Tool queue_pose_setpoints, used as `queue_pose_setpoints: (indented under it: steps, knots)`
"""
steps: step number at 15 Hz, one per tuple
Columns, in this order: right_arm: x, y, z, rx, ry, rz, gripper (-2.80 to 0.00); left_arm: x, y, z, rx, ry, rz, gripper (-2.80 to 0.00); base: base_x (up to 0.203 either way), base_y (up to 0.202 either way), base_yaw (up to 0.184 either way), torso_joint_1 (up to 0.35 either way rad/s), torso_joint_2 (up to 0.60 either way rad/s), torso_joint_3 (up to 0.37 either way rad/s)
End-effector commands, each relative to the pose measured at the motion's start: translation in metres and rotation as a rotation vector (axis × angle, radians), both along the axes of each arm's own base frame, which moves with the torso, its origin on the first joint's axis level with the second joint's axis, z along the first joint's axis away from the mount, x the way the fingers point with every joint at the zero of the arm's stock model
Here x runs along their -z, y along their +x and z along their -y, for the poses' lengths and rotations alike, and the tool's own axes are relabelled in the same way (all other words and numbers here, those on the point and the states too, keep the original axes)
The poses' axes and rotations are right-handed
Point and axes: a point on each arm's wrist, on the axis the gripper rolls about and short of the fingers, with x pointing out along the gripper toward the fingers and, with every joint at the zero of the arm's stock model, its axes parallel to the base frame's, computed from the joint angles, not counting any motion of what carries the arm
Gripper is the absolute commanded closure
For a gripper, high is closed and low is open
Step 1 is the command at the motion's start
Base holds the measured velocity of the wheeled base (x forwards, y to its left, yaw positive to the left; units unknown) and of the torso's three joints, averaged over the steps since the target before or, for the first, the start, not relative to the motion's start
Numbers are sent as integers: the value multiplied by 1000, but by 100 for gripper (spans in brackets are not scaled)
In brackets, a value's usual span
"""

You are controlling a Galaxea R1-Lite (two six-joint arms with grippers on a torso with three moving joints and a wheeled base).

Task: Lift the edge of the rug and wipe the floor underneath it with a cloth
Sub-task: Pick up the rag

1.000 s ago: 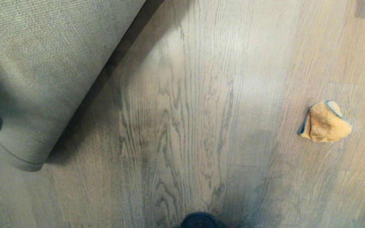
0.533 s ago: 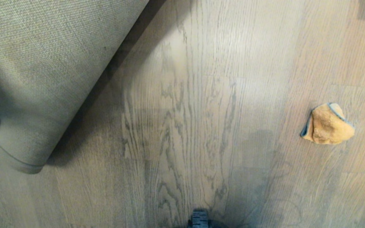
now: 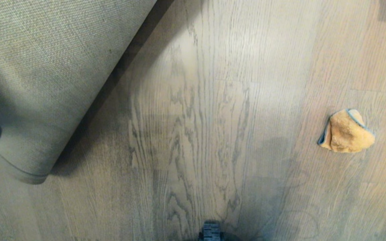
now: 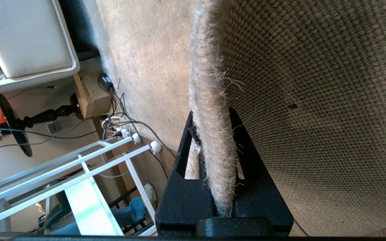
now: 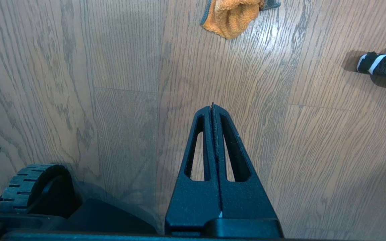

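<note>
Left gripper (image 4: 213, 115) pinches the fuzzy rug edge (image 4: 209, 83), coarse tan backing showing.

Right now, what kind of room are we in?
Likely a lived-in home room: wood-plank floor, a large rug, a white cushioned seat, and a tangle of cables by the wall.

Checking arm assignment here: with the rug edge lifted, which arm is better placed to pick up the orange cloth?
The right. The left gripper is clamped on the rug edge, holding it up. The right gripper is shut and empty above the floor, and the cloth lies on the robot's right.
</note>
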Motion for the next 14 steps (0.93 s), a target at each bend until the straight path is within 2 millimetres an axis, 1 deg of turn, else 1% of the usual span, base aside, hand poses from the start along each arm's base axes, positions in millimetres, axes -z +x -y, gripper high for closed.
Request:
queue_pose_setpoints:
  steps: [1, 3, 8, 14]
  knots:
    - [0, 0, 0, 0, 0, 1, 0, 2, 4, 1, -20, -1, -17, 0, 0, 0, 0, 0, 0, 0]
    - [0, 0, 0, 0, 0, 1, 0, 5, 6, 1, -35, -2, -32, 0, 0, 0, 0, 0, 0, 0]
    - [0, 0, 0, 0, 0, 1, 0, 22, 10, 2, -41, 12, -94, 0, 0, 0, 0, 0, 0, 0]
    - [0, 0, 0, 0, 0, 1, 0, 27, 25, 5, -66, 17, -141, 0, 0, 0, 0, 0, 0, 0]
